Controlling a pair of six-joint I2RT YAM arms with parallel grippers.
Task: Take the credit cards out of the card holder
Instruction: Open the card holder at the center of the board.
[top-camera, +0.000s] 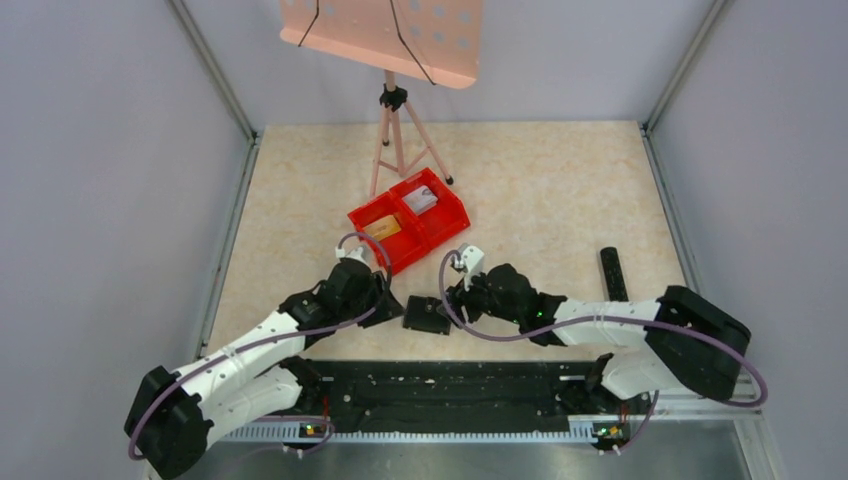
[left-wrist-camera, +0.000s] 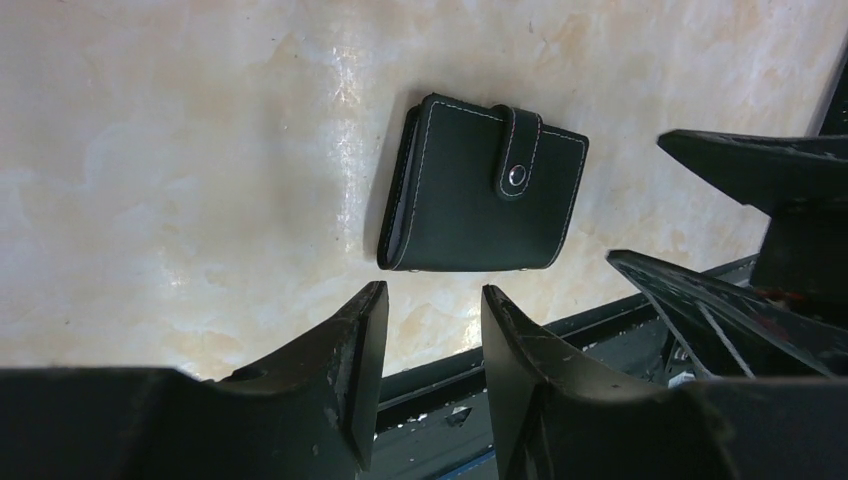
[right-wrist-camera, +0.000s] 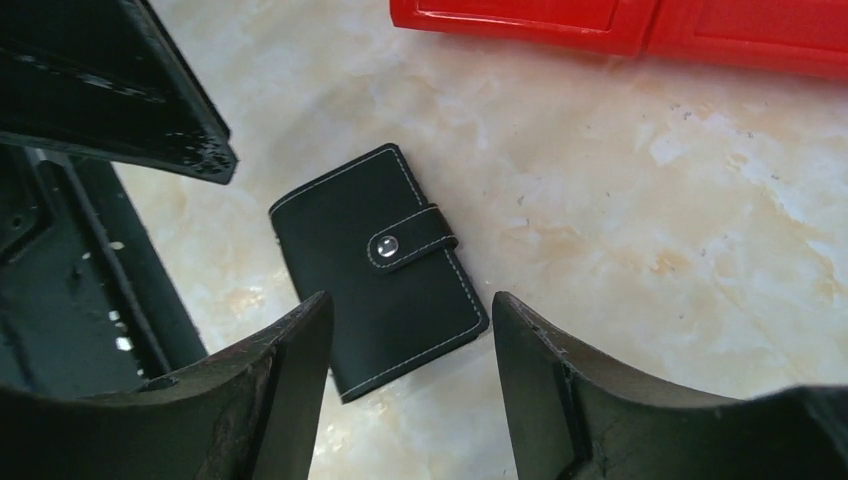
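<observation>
L hand (left-wrist-camera: 432, 295) hovers low over the beige marbled surface (top-camera: 560, 200), fingers parted w/ nothing btw them. R hand (right-wrist-camera: 410, 300) is likewise spread and empty, aimed in from the opposite side.

Flat black stitched card holder (left-wrist-camera: 480, 200) lies on the surface right btw the two hands, near the front edge, so either arm can reach it. It's folded shut, strap snapped over the stud, snap side up. Prob. needs one hand to pin it while the other pops the strap.

Red two-compartment plastic bin (top-camera: 432, 243) sits just behind the holder at an angle, close enough to serve as drop-off. Inside it are an orange credit card (top-camera: 384, 228) in the L compartment and pale cards (top-camera: 420, 200) in the R one.

Can't tell whether any cards are inside the holder, since it's closed. So either the job's about done, or the holder wants opening to check.
</observation>
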